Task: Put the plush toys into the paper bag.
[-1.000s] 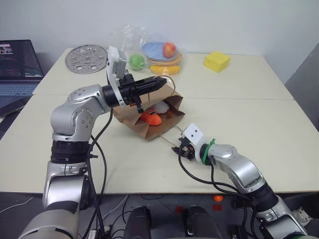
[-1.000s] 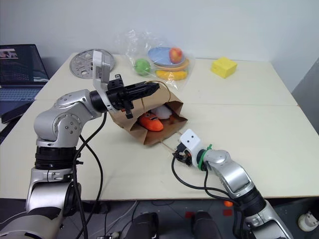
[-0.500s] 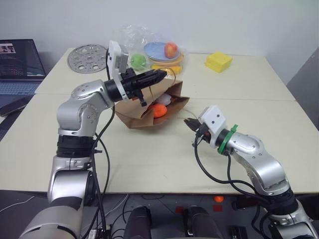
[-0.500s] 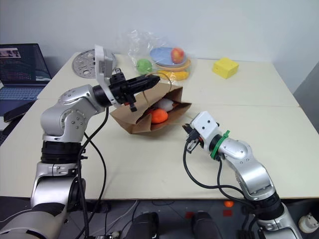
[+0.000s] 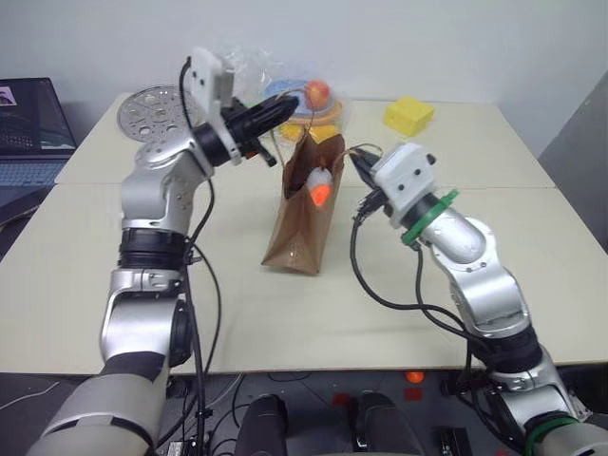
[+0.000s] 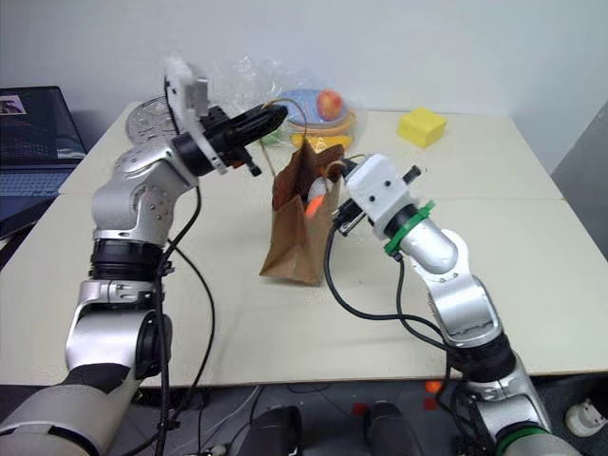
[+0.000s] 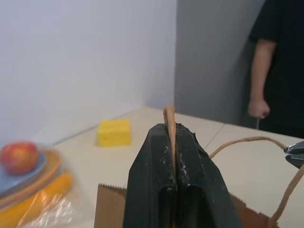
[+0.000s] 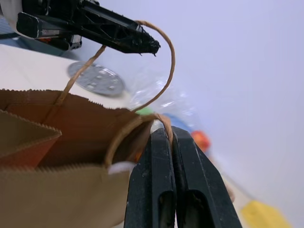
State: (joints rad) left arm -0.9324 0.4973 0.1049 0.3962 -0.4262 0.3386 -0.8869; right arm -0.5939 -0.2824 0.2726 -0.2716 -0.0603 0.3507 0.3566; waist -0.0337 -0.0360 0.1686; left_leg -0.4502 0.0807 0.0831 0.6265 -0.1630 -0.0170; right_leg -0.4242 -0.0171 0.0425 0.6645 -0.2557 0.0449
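Note:
The brown paper bag stands upright mid-table, hanging by its two thin loop handles. My left gripper is shut on the far handle above the bag's top. On the bag's right, my right gripper is shut on the near handle. Both plush toys sit inside, seen through the gaping mouth: the orange carrot and the white toy just above it. The bag's lower inside is hidden.
Behind the bag lies a clear plastic bag of fruit on plates. A yellow block sits at the back right, a perforated metal disc at the back left, a laptop far left. A person stands beyond the table.
The right gripper closed on the near handle at table level and rose. The right gripper lifted, and the bag swung from lying on its side to upright with the toys inside.

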